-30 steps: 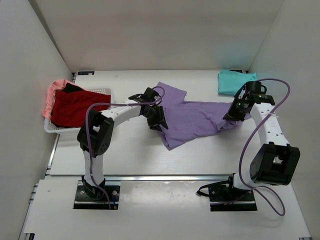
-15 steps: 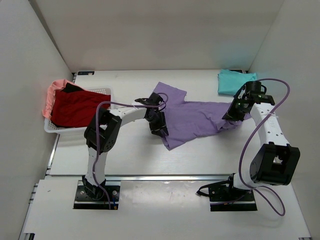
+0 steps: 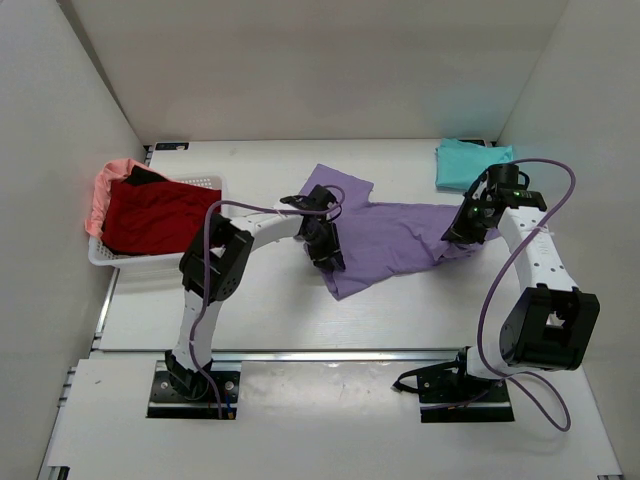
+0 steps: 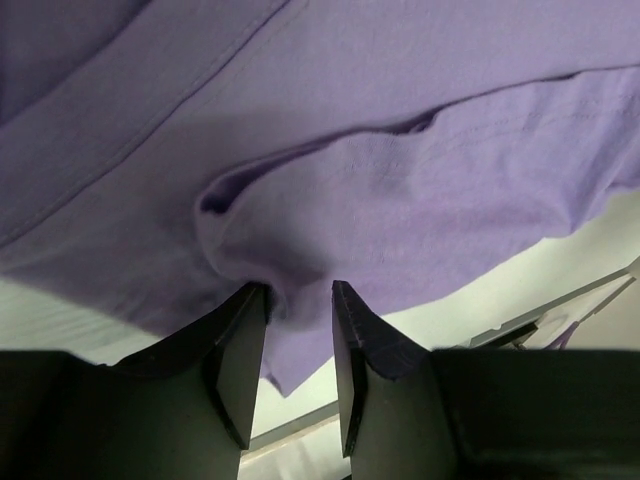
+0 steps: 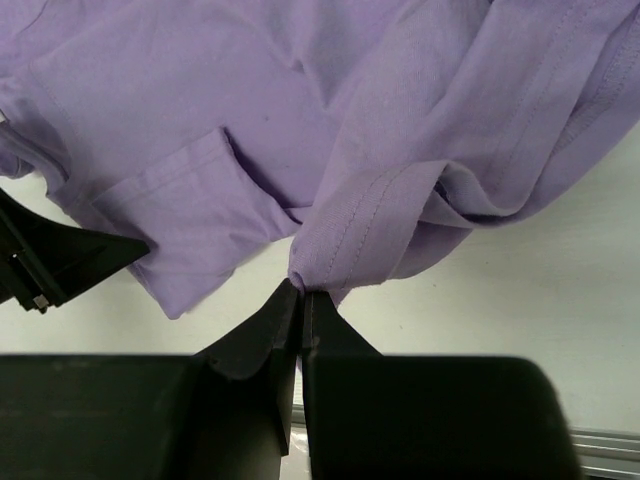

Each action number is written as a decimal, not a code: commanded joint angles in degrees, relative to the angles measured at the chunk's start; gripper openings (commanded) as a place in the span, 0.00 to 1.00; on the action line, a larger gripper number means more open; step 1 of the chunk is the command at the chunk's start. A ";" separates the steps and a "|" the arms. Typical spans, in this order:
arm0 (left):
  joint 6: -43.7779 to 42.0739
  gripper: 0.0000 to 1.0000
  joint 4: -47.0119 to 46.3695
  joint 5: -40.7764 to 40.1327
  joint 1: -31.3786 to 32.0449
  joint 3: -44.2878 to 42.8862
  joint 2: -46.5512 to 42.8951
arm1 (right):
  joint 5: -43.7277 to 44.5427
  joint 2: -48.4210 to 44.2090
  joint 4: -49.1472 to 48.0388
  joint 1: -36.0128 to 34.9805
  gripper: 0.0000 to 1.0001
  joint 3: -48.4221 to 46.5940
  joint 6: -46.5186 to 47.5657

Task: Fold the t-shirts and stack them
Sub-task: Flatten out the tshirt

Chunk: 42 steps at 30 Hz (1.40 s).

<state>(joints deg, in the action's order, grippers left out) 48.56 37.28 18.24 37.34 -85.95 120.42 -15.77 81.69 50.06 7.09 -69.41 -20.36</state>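
The lavender-purple t-shirt (image 3: 390, 235) lies spread and crumpled on the table's middle. My left gripper (image 3: 326, 258) is at its near left edge. In the left wrist view its jaws (image 4: 298, 295) stand apart with a bunched fold of the shirt (image 4: 400, 150) between the tips. My right gripper (image 3: 460, 232) is at the shirt's right end, shut on a rolled hem (image 5: 350, 240) in the right wrist view (image 5: 302, 292). The teal t-shirt (image 3: 468, 162) lies folded at the back right. The red t-shirt (image 3: 150, 215) and the salmon-pink t-shirt (image 3: 108, 180) are in the basket.
The white lattice basket (image 3: 207, 183) stands at the left edge of the table. White walls close in on the left, back and right. The table's front rail (image 3: 330, 353) runs just beyond both arm bases.
My left gripper has slid a little to the right and nearer along the shirt's left edge, its arm folding in. My right gripper has shifted slightly left with the hem.
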 commanded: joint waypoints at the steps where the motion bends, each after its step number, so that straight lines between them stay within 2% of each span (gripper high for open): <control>1: 0.84 0.43 -0.80 0.57 0.98 -2.90 0.51 | -0.58 -0.56 -1.81 -0.85 0.00 0.67 0.23; 3: 1.19 0.42 -0.71 1.01 1.51 -2.99 1.48 | -0.14 -0.57 -1.72 -1.11 0.00 0.15 0.49; 4: 1.19 0.38 -0.45 1.44 1.59 -3.43 1.74 | -0.57 -0.39 -1.81 -1.03 0.00 0.24 0.15; 6: 1.28 0.05 -0.37 1.19 1.77 -3.43 1.75 | -1.02 -0.66 -1.98 -0.94 0.00 0.33 0.50; 7: 1.28 0.00 -0.36 0.66 1.51 -4.04 1.23 | -0.76 -0.66 -1.73 -1.03 0.00 0.59 0.15; 9: 1.89 0.00 0.07 -0.30 0.37 -5.71 -0.36 | -0.75 -1.09 -1.55 -0.68 0.00 0.59 0.59; 12: 0.23 0.00 5.50 -3.20 -2.53 -13.34 -1.85 | -1.10 -1.36 -1.99 0.37 0.00 -0.28 0.50; 17: -8.03 0.00 20.27 -9.00 -9.21 -38.62 -1.06 | 0.56 -0.66 -1.02 1.17 0.00 -8.18 1.90; 20: -8.92 0.00 22.57 -7.96 -15.79 -48.07 -5.00 | 2.41 -1.53 0.38 2.22 0.00 -14.24 2.43; 22: -9.35 0.00 20.48 -7.17 -18.69 -48.79 -8.95 | 2.15 -2.76 0.21 3.27 0.00 -17.07 2.43; 28: -12.07 0.00 6.50 -5.75 -26.53 -37.45 -26.79 | 4.42 -7.32 0.12 3.29 0.00 -24.11 4.45; 33: -17.27 0.00 6.93 -13.75 -25.92 -43.07 -34.28 | 7.50 -15.32 -2.42 2.84 0.00 -24.82 5.51; 36: -16.30 0.00 3.44 -14.72 -27.85 -39.21 -42.61 | 7.25 -22.88 -8.48 6.16 0.00 -22.63 5.86; 38: -16.82 0.00 2.45 -18.05 -27.50 -39.37 -44.65 | 7.33 -28.58 -13.56 8.71 0.00 -22.35 5.24; 42: -17.00 0.00 3.68 -19.90 -27.06 -45.08 -43.70 | 4.26 -26.78 -14.30 12.59 0.00 -27.69 3.76</control>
<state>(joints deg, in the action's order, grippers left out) 32.75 42.28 2.83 10.35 -128.42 74.96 -10.61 53.30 42.54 18.00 -92.95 -16.19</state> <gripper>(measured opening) 0.014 0.010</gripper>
